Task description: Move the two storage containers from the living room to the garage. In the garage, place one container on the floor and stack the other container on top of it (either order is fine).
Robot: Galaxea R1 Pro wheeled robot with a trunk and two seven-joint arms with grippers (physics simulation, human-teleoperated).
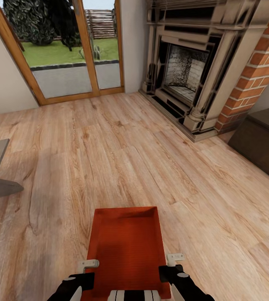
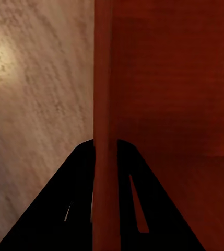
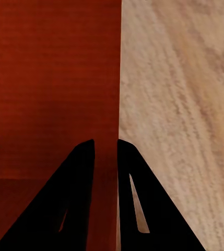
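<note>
1. The bin [image 1: 126, 246] is orange-red and open on top, and it is right in front of you, low between your two arms. It looks empty inside.
2. Your left gripper [image 2: 106, 157] is closed on the left wall of the bin: in the left wrist view the thin wall passes between the two dark fingers.
3. Your right gripper [image 3: 105, 151] is closed on the right wall in the same way, one finger inside the bin and one outside.
4. From these pictures you cannot tell for sure if the bin is lifted or is resting on the wood floor [image 1: 121, 154].
5. Around you is the living room: the fireplace [image 1: 184, 71] with brick is ahead to the right, a glass door [image 1: 67, 46] is ahead to the left, and a dark bench [image 1: 264, 142] is at the right edge.
6. So, as a judgement, the task is at an early stage. One bin is in your grip, and the way to the garage, the placing on the concrete and the stacking are all not done yet.
</note>
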